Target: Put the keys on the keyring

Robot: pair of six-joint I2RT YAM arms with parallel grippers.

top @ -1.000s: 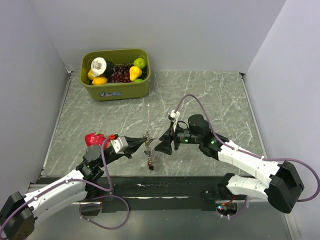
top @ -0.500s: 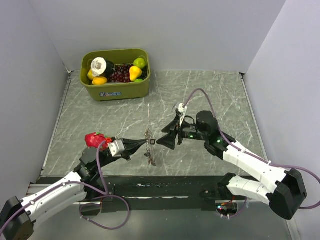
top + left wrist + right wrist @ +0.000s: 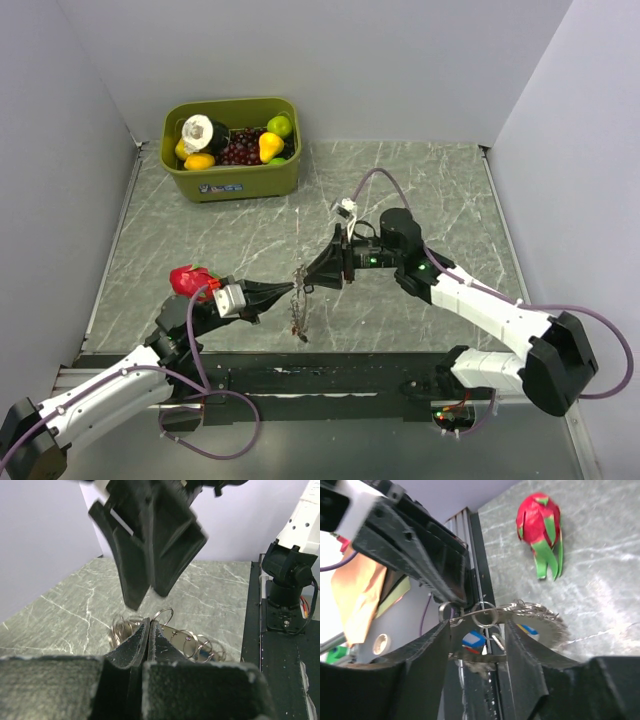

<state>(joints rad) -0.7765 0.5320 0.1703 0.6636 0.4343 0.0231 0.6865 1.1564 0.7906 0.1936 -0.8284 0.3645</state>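
Note:
My left gripper [image 3: 289, 289] is shut on the keyring [image 3: 298, 284], a limp grey metal loop with several small rings, and holds it above the table. Keys [image 3: 298, 322] hang below it. In the left wrist view my shut left gripper [image 3: 150, 622] pinches the keyring [image 3: 195, 642], and the right gripper [image 3: 146, 597] hovers just above. My right gripper [image 3: 313, 279] is open. In the right wrist view the right gripper [image 3: 479, 625] straddles one ring of the keyring [image 3: 530, 615]. Shiny metal shows between its fingers, and the left gripper [image 3: 456, 596] is just behind.
A green bin [image 3: 232, 182] of toy fruit stands at the back left. A red and green dragon fruit [image 3: 188, 278] lies beside the left arm; it also shows in the right wrist view [image 3: 540, 525]. Grey walls close in both sides.
My right gripper has moved left and now reaches the keyring held by the left gripper. The left gripper has shifted slightly with the keyring and hanging keys.

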